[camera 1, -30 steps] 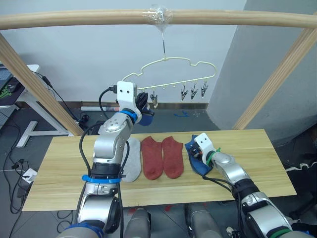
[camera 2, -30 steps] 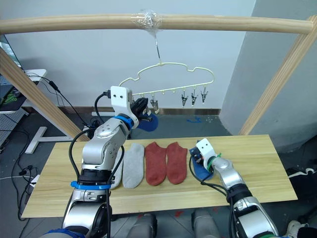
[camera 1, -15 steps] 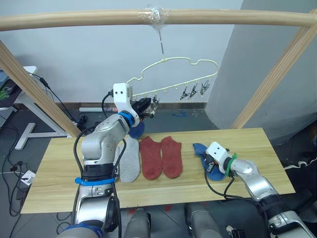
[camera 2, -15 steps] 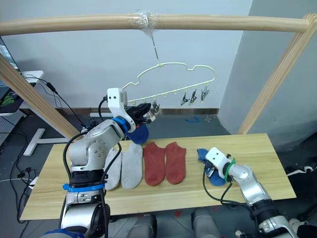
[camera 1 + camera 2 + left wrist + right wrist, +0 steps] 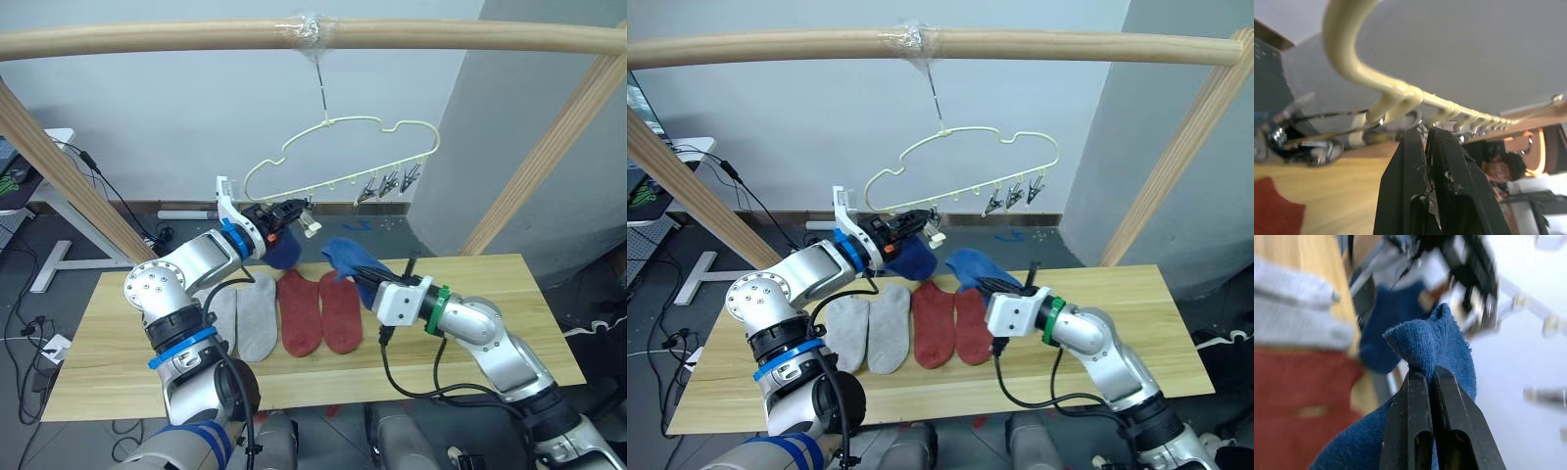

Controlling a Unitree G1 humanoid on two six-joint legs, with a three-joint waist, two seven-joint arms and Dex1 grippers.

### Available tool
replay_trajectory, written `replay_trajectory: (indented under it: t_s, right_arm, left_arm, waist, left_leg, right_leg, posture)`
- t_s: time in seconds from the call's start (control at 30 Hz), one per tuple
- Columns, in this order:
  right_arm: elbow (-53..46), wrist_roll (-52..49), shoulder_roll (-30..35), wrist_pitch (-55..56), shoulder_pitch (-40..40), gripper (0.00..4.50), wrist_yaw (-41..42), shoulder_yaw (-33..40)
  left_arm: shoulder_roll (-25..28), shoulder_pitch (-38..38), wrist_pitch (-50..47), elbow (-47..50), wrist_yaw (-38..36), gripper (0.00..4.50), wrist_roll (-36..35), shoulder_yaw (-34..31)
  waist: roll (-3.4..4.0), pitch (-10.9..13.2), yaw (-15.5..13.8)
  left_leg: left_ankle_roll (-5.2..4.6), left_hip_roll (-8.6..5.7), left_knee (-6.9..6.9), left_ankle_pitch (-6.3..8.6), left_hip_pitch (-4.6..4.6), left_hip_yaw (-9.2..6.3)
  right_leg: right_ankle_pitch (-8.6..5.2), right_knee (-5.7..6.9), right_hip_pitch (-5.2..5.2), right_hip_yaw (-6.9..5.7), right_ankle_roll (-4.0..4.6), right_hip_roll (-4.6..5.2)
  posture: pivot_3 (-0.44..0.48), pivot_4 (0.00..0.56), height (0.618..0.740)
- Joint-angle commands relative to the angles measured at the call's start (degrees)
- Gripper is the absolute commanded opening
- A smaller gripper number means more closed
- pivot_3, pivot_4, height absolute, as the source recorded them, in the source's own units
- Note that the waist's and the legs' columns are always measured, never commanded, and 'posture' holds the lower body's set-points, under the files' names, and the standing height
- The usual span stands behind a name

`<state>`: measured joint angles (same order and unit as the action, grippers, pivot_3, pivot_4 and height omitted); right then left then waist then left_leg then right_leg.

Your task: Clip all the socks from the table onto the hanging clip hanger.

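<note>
Right gripper (image 5: 1422,374): fingers pressing together on a fold of a blue sock (image 5: 345,257), carrying it in the air above the table (image 5: 490,294), its free end trailing back toward the wrist. Directly beneath it two rust red socks (image 5: 319,308) are lying flat side by side; further toward the left arm two light grey socks (image 5: 240,313) are lying likewise, all four in one row on the wood. Beyond the held sock's raised tip the clip hanger (image 5: 338,157) is hanging tilted, its far end higher.

Left gripper (image 5: 1426,134): fingers closing on a clip (image 5: 307,220) at the low end of the hanger's rail, up by the hanger rather than the table. Just under this gripper a second blue sock (image 5: 284,250) is hanging, already clipped there. Three further clips (image 5: 388,182) are dangling bare near the rail's high end, above and beyond the right gripper.

Open room: bare tabletop is stretching wide on the outer side of the right arm to the table's end, and a narrower bare strip is lying outside the grey socks. A wooden pole (image 5: 147,37) is crossing overhead, with slanted wooden posts (image 5: 544,157) at either side bounding the space.
</note>
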<state>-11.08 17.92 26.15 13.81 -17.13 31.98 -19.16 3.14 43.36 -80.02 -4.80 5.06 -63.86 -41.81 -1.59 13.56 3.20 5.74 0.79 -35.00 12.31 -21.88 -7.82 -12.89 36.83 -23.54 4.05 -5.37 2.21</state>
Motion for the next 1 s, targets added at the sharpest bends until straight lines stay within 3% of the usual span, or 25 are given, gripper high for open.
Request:
replay_trajectory:
  t_s: [0.03, 0.63, 1.0]
  right_arm:
    - [-1.4, 0.4, -0.3, 1.0, -0.6, 0.07, 0.0, -0.3]
    - [1.5, 0.2, -2.3, 0.4, -4.5, 0.07, 0.7, -0.3]
    - [3.7, 0.0, -2.9, 1.0, -5.7, 0.00, 0.5, -0.8]
  left_arm:
    - [1.0, -1.6, -1.5, -0.1, 2.6, 0.00, -1.6, 0.8]
    - [3.9, -4.6, 2.7, 2.3, 4.7, 0.00, -9.9, 7.6]
    - [7.6, -7.3, 5.0, 3.2, 6.0, 3.44, -16.5, 9.4]
  waist:
    - [-0.04, 0.0, -0.2]
    - [-0.06, 0.0, -0.4]
    - [-0.25, 0.1, -1.1]
  left_leg:
    - [0.00, 0.00, 0.00, 0.00, 0.01, 0.00]
    - [0.02, 0.00, 0.05, 0.02, -0.02, 0.00]
    - [0.03, 0.00, 0.07, 0.03, -0.17, -0.02]
  right_leg:
    - [0.00, -0.01, 0.01, 0.00, 0.00, 0.00]
    - [-0.04, -0.05, -0.01, 0.00, 0.07, 0.01]
    - [-0.14, -0.05, -0.16, -0.01, 0.26, 0.02]
  posture:
    - [0.031, 0.208, 0.740]
    - [0.037, 0.214, 0.740]
    - [0.060, 0.214, 0.740]
